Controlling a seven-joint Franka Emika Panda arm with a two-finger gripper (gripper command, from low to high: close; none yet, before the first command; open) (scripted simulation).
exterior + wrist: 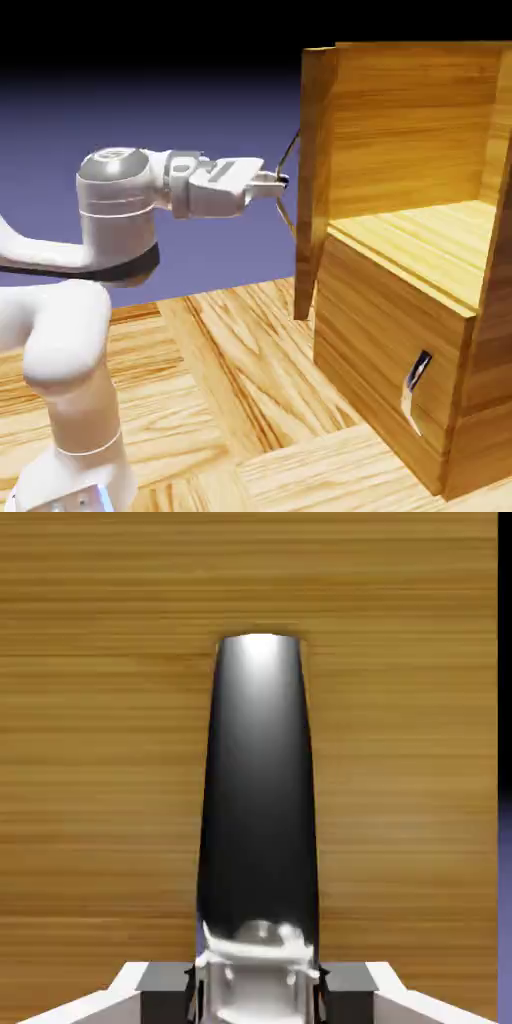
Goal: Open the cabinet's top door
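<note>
Plainly, the gripper (281, 181) pinches the bar handle (258, 802) of the top door (314, 180), which stands swung wide from the cabinet (420, 130), upper compartment exposed (lower panel (380, 350) shut). No lettering readable on the wood or the arm (120, 200).

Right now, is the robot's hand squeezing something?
Gripper: jaws shut on the top door's handle; the top door stands swung open.

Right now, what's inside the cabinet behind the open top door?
A bare wooden shelf and back wall show inside the cabinet; nothing sits there. The top door, swung wide with the gripper on its handle, leaves the compartment's left corner unseen.
</note>
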